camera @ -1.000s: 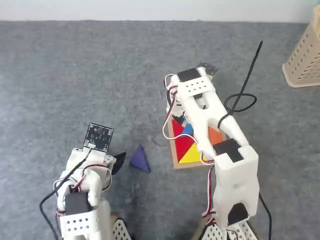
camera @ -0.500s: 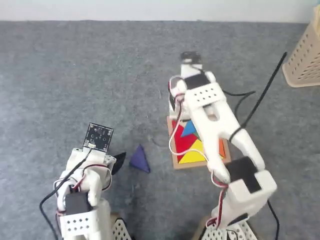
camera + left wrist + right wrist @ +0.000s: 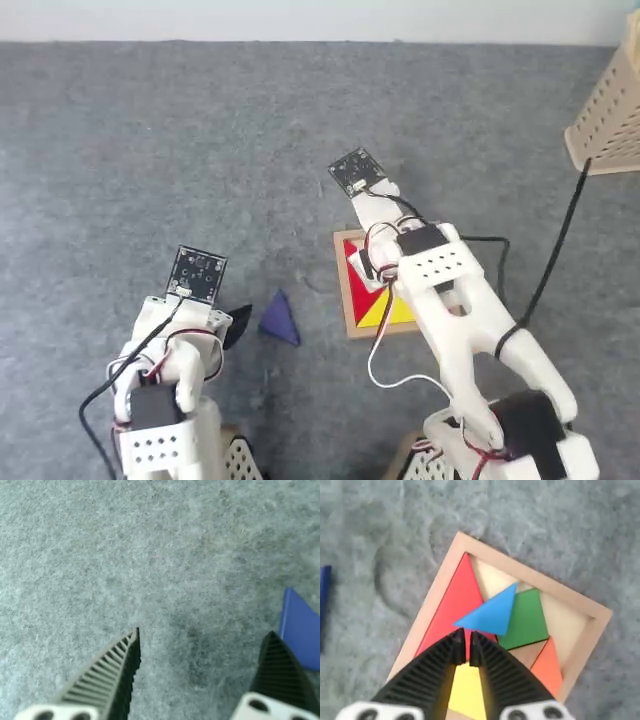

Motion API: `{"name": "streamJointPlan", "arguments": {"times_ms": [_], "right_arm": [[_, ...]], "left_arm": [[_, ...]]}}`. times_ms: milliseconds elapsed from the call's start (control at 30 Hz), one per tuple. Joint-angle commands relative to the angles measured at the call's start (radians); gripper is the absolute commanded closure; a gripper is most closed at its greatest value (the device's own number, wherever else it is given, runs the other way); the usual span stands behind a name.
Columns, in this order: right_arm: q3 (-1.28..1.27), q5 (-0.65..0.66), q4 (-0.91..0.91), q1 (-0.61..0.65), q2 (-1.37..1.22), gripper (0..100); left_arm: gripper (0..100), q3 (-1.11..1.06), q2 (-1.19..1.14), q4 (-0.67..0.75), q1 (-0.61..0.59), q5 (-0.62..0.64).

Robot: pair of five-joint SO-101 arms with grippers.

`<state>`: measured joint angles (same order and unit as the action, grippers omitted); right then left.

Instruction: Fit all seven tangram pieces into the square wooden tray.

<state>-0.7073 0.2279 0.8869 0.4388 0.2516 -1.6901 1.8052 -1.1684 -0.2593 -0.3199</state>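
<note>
The square wooden tray (image 3: 520,570) holds a red triangle (image 3: 451,611), a green piece (image 3: 526,622), an orange piece (image 3: 547,667) and a yellow piece (image 3: 467,692). A blue triangle (image 3: 492,614) lies askew over the red and green pieces. My right gripper (image 3: 467,639) is shut, with its tips at that triangle's corner. In the high view the right arm covers most of the tray (image 3: 345,295). A purple triangle (image 3: 280,320) lies on the carpet left of the tray. My left gripper (image 3: 205,650) hangs open just beside the purple triangle (image 3: 300,630), with carpet between its fingers.
Grey carpet covers the whole table. A perforated beige basket (image 3: 610,110) stands at the far right edge. The purple piece's edge (image 3: 324,595) shows off to the tray's side in the right wrist view.
The right arm has drawn back and folded down over the tray, its wrist turning. The left arm and the purple triangle have not moved.
</note>
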Motion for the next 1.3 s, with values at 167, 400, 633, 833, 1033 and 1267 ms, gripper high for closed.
{"name": "streamJointPlan", "arguments": {"times_ms": [167, 400, 633, 833, 1033, 1267], "right_arm": [[0.058, 0.009, 0.015, -0.018, -0.077, 99.2], [0.118, -0.029, 0.015, -0.022, -0.182, 99.2], [0.14, -0.029, -0.071, -0.022, -0.22, 99.2], [0.206, -0.032, -0.105, -0.018, -0.292, 99.2], [0.262, -0.112, -0.105, -0.015, -0.314, 99.2], [0.256, -0.126, -0.104, -0.015, -0.232, 99.2]], "left_arm": [[65, 0.005, 0.015, -0.005, 0.003, -0.002], [65, 0.005, 0.015, -0.005, 0.003, -0.002], [65, 0.005, 0.015, -0.005, 0.003, -0.002], [65, 0.005, 0.015, -0.005, 0.003, -0.002], [65, 0.005, 0.015, -0.005, 0.003, -0.002], [65, 0.005, 0.015, -0.005, 0.003, -0.002]]}}
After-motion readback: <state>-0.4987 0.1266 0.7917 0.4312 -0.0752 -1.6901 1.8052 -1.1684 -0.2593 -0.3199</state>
